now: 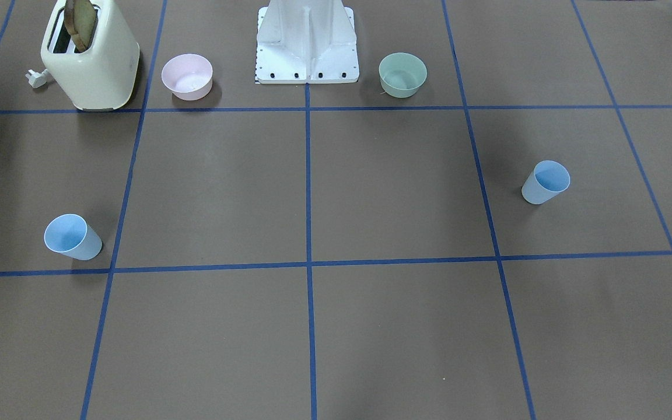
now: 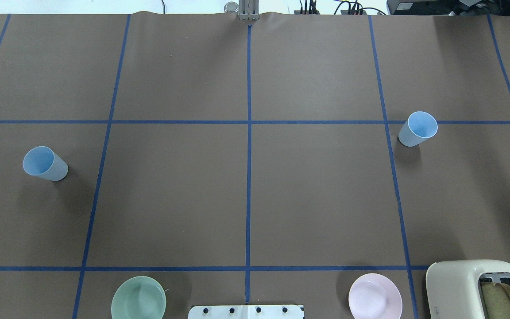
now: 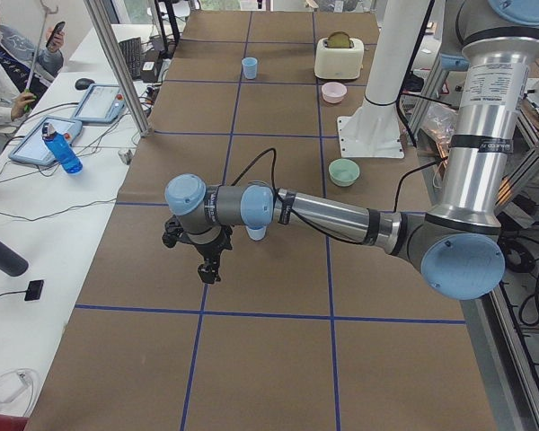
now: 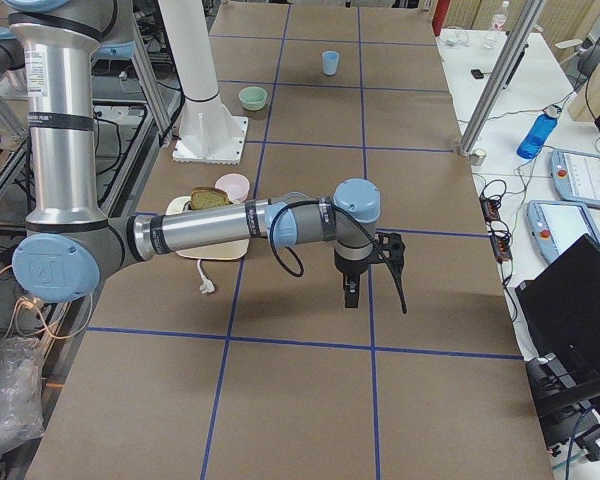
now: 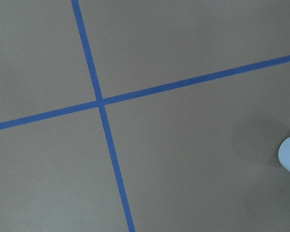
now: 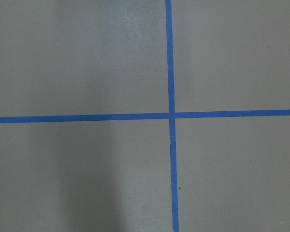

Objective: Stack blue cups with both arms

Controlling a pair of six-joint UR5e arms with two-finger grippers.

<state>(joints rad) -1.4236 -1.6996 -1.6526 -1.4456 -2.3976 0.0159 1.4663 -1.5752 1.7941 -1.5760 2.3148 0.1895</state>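
Nothing of the stacking is judged done. Over the worktop (image 2: 171,199) the left arm (image 3: 332,215) and the right arm (image 4: 210,230) are stretched out. The left gripper (image 3: 207,269) and the right gripper (image 4: 350,283) are both parted. The first blue cup (image 2: 44,164) is stood upright near the left edge, the second blue cup (image 2: 418,128) near the right edge and closer to the far edge — well apart, neither grasped.

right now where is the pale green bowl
In the overhead view the pale green bowl sits at the bottom edge, on the robot's left side, just left of the white base.
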